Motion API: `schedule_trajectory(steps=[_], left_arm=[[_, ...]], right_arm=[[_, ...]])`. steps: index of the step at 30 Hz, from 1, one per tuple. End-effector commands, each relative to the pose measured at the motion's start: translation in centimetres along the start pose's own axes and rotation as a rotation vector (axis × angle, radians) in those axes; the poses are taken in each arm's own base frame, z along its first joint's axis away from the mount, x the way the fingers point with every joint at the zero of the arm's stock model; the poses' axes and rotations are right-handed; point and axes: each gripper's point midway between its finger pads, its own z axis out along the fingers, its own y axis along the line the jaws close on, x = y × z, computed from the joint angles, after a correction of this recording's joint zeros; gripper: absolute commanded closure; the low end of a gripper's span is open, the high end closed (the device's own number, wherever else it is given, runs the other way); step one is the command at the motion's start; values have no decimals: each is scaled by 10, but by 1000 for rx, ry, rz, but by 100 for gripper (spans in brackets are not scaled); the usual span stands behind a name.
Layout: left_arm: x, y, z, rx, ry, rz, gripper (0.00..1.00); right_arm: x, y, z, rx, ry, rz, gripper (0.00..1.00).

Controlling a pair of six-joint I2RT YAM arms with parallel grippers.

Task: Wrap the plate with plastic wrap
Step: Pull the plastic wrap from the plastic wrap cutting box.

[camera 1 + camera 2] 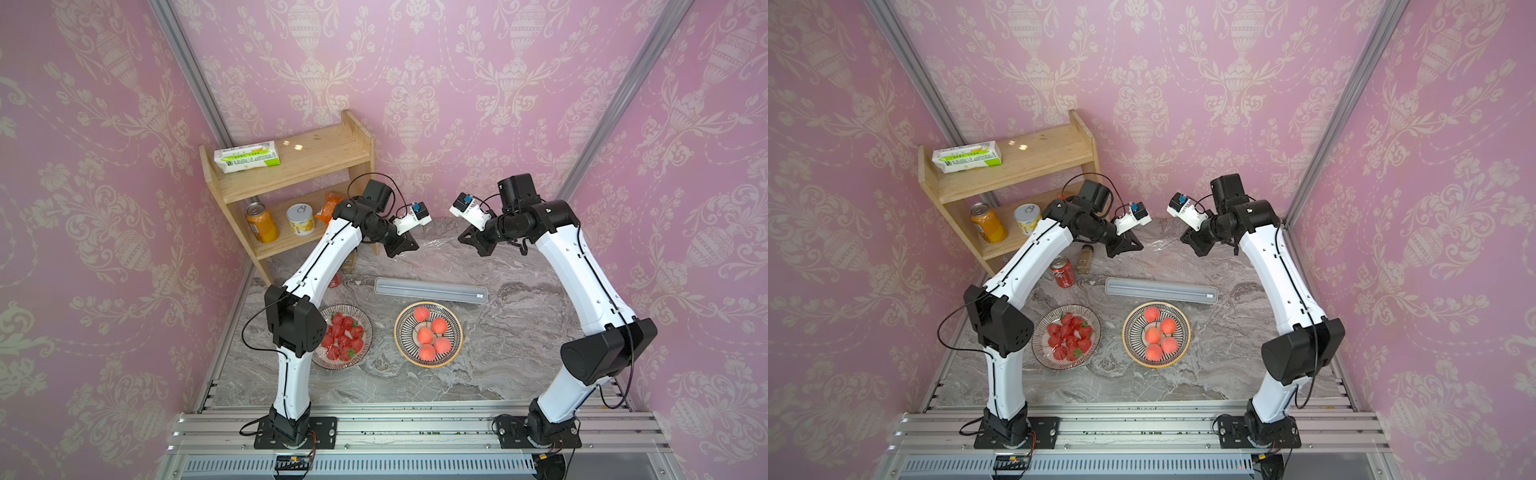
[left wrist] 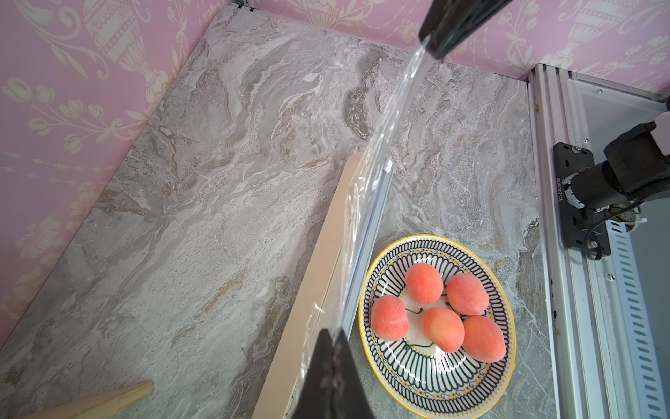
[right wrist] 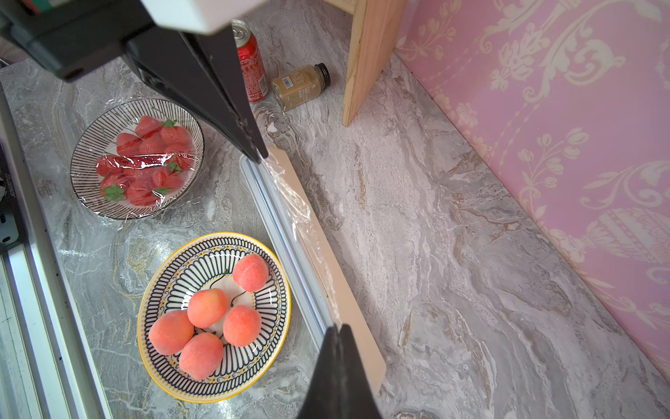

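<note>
The plate [image 1: 401, 332] [image 1: 1129, 332], with a black-striped pattern and a yellow rim, holds several peaches [image 1: 427, 335] at the middle front of the table. Just behind it lies the long pale dispenser box [image 1: 430, 291] [image 2: 315, 275] [image 3: 282, 225]. Above the table behind the box, a strip of plastic wrap [image 1: 436, 245] [image 2: 384, 138] [image 3: 301, 217] is stretched between both grippers. My left gripper [image 1: 415, 246] [image 2: 331, 332] is shut on one end of it and my right gripper [image 1: 460, 239] [image 3: 339, 328] is shut on the other. The film hangs over the box, not over the plate [image 2: 398, 366] [image 3: 174, 373].
A second striped plate [image 1: 365, 322] of strawberries, covered in film, sits to the left. A wooden shelf [image 1: 291, 166] with cans and a carton stands at the back left. A red cola can [image 1: 1063, 272] and a spice jar [image 1: 1086, 259] lie near its foot.
</note>
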Motion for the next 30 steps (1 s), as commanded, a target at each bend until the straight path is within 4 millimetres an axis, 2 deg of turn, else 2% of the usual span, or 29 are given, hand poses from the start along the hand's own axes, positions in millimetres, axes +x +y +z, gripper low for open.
schedule_trajectory(steps=[1, 9, 21, 30], left_arm=[[-21, -8, -21, -29, -45, 48, 100], [-23, -7, -22, -37, -45, 53, 100], [-38, -6, -35, -56, -56, 67, 100], [-44, -9, -41, -60, -63, 79, 100]], right_arm=[[-23, 4, -24, 36, -79, -68, 100], [-26, 2, -26, 52, -84, -71, 100], [-45, -4, -43, 103, -131, -96, 100], [-49, -2, -50, 113, -141, -103, 100]])
